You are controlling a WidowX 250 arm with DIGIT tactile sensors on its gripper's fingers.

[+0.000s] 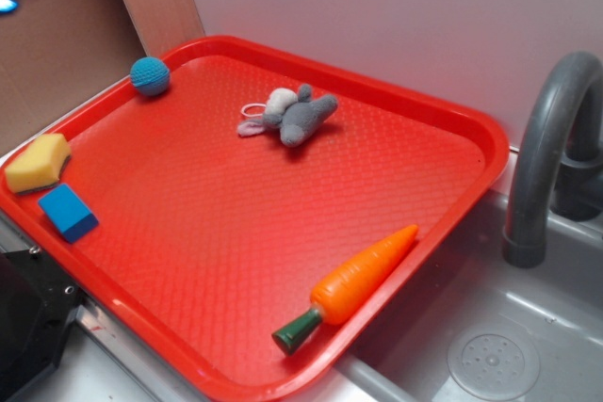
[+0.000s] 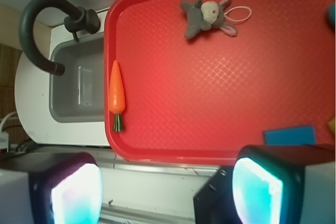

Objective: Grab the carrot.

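Observation:
The orange carrot (image 1: 364,278) lies on the red tray (image 1: 188,223) along its right rim, dark green stem toward the front. In the wrist view the carrot (image 2: 116,92) lies against the tray's left rim (image 2: 108,66), stem pointing down. My gripper (image 2: 167,192) hangs high above the counter in front of the tray, well away from the carrot. Its two fingers (image 2: 79,195) stand wide apart and hold nothing. The exterior view shows only part of the gripper, at its top left corner.
A grey plush toy (image 1: 294,116) lies near the tray's back. A blue ball (image 1: 150,75), a yellow sponge (image 1: 39,163) and a blue block (image 1: 68,212) sit at the tray's left. A grey sink (image 1: 499,336) with a curved tap (image 1: 546,148) lies beside the carrot's rim.

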